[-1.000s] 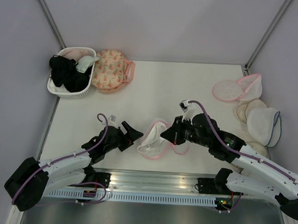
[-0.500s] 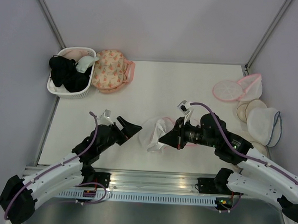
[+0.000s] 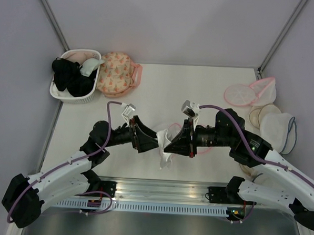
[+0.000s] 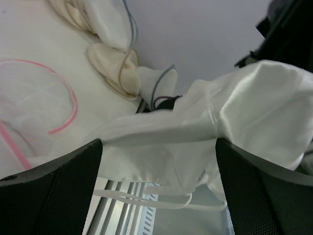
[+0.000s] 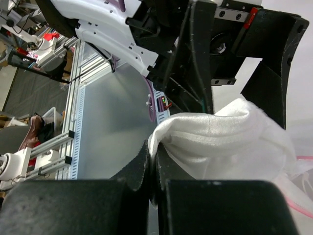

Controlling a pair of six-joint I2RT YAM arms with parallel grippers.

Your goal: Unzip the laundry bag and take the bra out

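Note:
The white bra (image 3: pixel 165 143) hangs in the air between my two grippers, its thin straps dangling toward the table's front edge. My right gripper (image 3: pixel 169 146) is shut on a folded edge of the bra (image 5: pixel 215 132), its fingertips (image 5: pixel 146 161) pinching the fabric. My left gripper (image 3: pixel 156 139) is open, its wide jaws either side of the bra (image 4: pixel 195 132) without closing on it. The laundry bag (image 4: pixel 29 103), white mesh with a pink rim, lies flat on the table under the right arm; parts of its pink rim and mesh show from above.
A white basket (image 3: pixel 58 91) with black garments and a peach floral bag (image 3: pixel 116 73) stand at the back left. Another pink-rimmed mesh bag (image 3: pixel 248 93), beige cups (image 3: pixel 262 115) and a white blue-trimmed bag (image 3: pixel 277 131) lie at the right edge. A metal rail (image 3: pixel 158 194) runs along the front.
My right gripper has lifted the bra up and away from the bag on the table. My left gripper has moved right and up, its open jaws now around the hanging bra.

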